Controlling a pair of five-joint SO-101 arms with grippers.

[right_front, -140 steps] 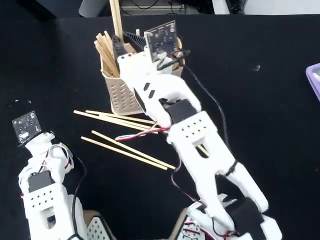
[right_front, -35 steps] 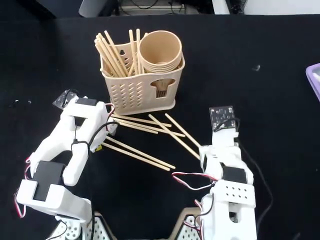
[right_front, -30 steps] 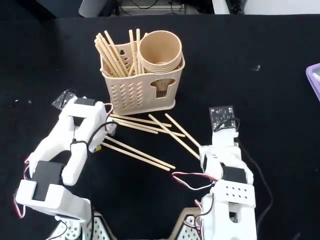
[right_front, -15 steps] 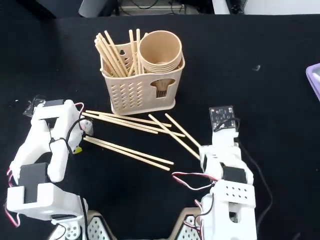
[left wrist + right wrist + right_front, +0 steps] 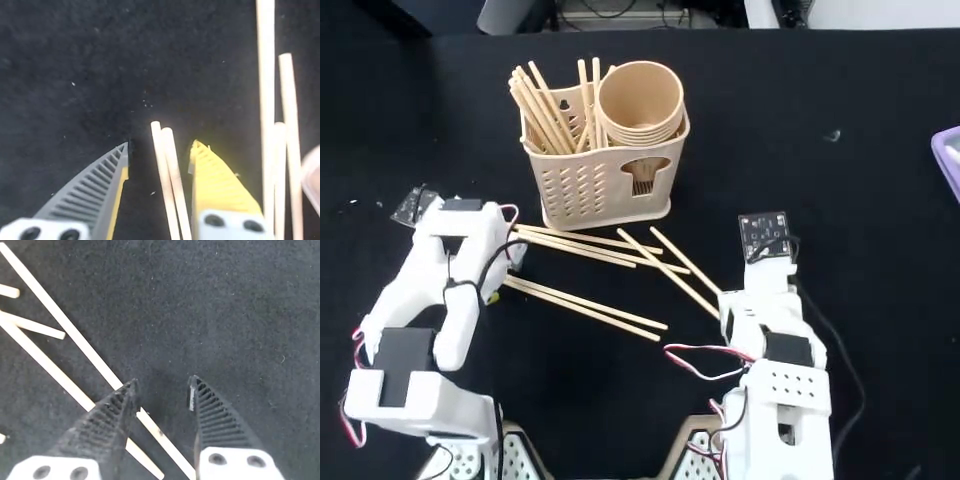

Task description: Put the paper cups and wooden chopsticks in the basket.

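Left gripper (image 5: pixel 160 144): jaws apart, straddling ends of chopstick pair (image 5: pixel 173 175) lying on black table (image 5: pixel 860 200); gap either side, no grip. Right gripper (image 5: pixel 163 381): jaws apart, low over table, loose chopstick (image 5: pixel 75 331) passing under one finger. Basket (image 5: pixel 605 190): stacked paper cups (image 5: pixel 640 100) in one compartment, chopstick bundle (image 5: pixel 545 105) in other. Further chopsticks (image 5: pixel 570 243) loose just in front of basket
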